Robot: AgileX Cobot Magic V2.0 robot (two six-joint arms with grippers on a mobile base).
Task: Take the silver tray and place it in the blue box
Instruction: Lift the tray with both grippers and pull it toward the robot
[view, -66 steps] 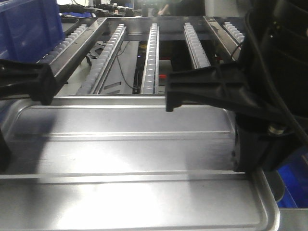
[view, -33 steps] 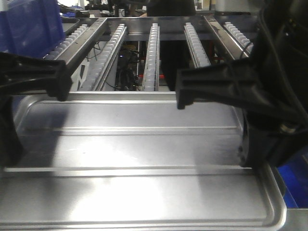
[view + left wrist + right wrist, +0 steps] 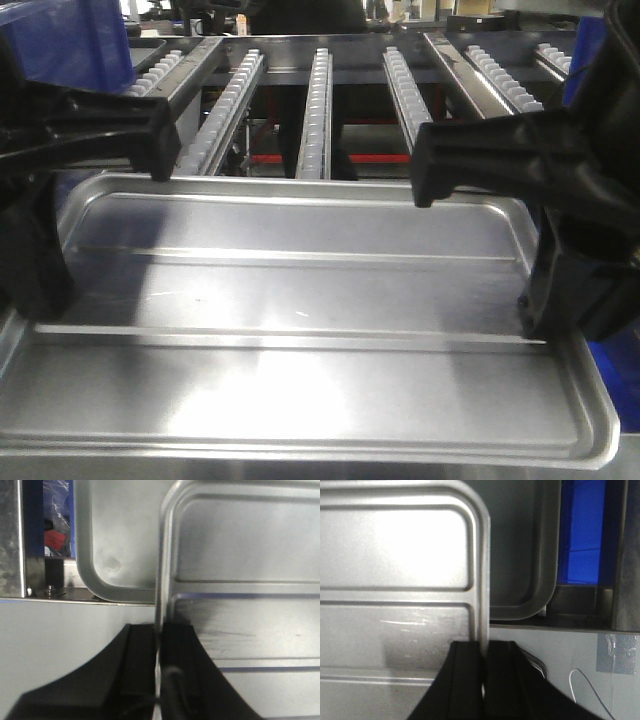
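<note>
At both short ends of the silver tray [image 3: 300,300], I am clamping left gripper [image 3: 160,630] and right gripper [image 3: 484,647] onto its rim so it is hanging level, not tipping, outside the blue box [image 3: 70,40] at far left.

silver tray [image 3: 300,290]: 1 | tray underneath [image 3: 100,575]: at least 1 | left pincer [image 3: 159,632], right pincer [image 3: 484,649]: 2 | roller rails [image 3: 318,110]: 6
</note>
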